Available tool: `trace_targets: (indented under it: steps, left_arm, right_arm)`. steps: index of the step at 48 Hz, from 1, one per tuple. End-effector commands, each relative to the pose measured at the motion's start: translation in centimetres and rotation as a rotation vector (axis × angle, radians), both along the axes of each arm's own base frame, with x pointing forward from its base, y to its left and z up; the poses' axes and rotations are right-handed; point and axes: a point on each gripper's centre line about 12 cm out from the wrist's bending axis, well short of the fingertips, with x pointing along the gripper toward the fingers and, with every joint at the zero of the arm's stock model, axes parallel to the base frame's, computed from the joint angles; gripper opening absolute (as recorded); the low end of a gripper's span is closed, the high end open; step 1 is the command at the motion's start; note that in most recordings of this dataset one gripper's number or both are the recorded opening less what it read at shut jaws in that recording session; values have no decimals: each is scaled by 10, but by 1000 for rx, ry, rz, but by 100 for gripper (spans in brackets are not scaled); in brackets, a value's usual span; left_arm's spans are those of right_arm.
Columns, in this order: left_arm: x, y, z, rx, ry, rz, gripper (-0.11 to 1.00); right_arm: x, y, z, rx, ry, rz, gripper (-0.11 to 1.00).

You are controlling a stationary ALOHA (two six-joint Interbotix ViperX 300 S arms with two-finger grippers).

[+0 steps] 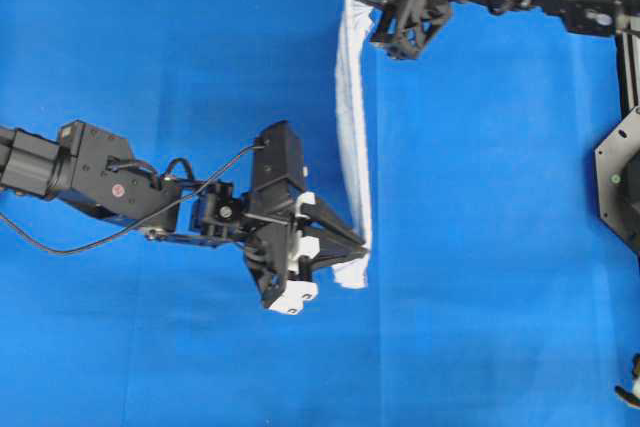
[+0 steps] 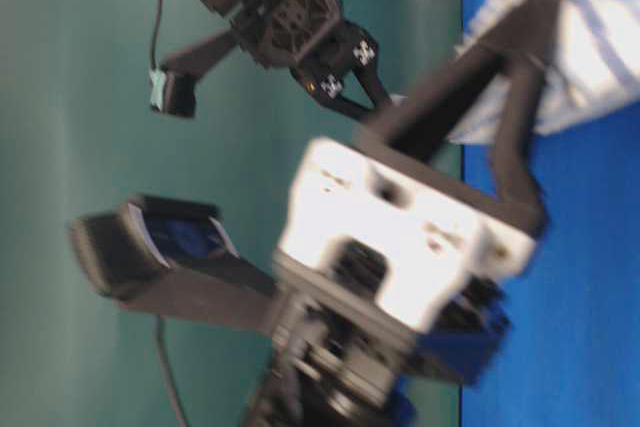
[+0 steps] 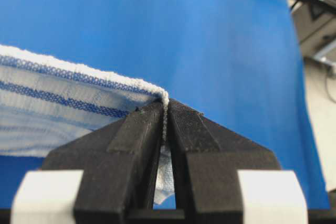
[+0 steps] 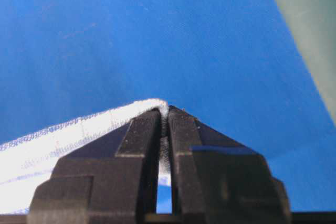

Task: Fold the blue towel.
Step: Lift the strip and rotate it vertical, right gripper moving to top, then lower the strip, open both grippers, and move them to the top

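Hanging between the two arms, the blue towel (image 1: 352, 137) is stretched into a narrow band over the middle of the bench (image 1: 150, 47), held up by its two ends. The left claw (image 1: 362, 249) is pressed together on the near corner; its wrist view shows the hem pinched right at the fingertips (image 3: 149, 124), with only a thin lip of cloth between them. The right claw (image 1: 378, 9) is pinching the far corner in just the same way, the edge of the towel caught at the very tips.

That shallow bite is what worries me. If the arms pull any farther apart, or one swings faster than the other, a corner could slide out and the towel would drop in a heap. Uneven heights would also lay it down skewed, so the fold would come out crooked. From the low side view the picture is blurred, so I cannot quite tell whether the cloth hangs clear of the bench or brushes it. If it drags, the lower edge may bunch under itself.
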Motion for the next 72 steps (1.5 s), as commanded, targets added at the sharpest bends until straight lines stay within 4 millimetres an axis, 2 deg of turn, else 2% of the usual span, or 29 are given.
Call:
trace_targets:
  steps: [1, 20, 30, 43, 45, 49, 51, 54, 57, 60, 62, 66, 72]
  left_arm:
    - [-7, -5, 18, -27, -44, 2, 3]
    - [-31, -4, 4, -25, -7, 3, 3]
    - [-41, -1, -2, -28, 18, 12, 3]
    - [-42, 1, -7, -25, 33, 18, 3]
    - [-42, 2, -8, -25, 34, 21, 3]
    - [-42, 3, -10, -28, 41, 25, 4]
    - [-42, 3, -10, -33, 42, 31, 8]
    - [-42, 5, -11, -49, 50, 52, 22]
    - [-44, 6, -11, -56, 55, 59, 40]
    - [-46, 6, -11, -55, 58, 58, 61]
    - [-49, 7, -10, -55, 61, 57, 73]
    - [-57, 8, -5, -56, 75, 53, 89]
    - [-68, 13, 9, -54, 100, 46, 84]
  right_arm:
    - [15, -4, 14, -27, -37, 13, 4]
    - [51, -9, -6, -20, -9, 46, 4]
    - [59, -8, -14, -8, 8, 58, 4]
    - [62, -6, -25, 6, 29, 62, 5]
    - [62, -5, -25, 7, 30, 64, 7]
    - [63, -5, -24, 1, 25, 66, 24]
    - [62, -5, -25, 0, 25, 65, 37]
    - [63, -5, -24, -4, 19, 63, 57]
    - [63, -6, -23, -11, 14, 63, 75]
    - [63, -5, -23, -16, 18, 69, 88]
    - [63, -5, -22, -17, 19, 72, 91]
    - [60, -4, -19, -19, 19, 74, 86]
    - [53, 0, -3, -23, 3, 80, 87]
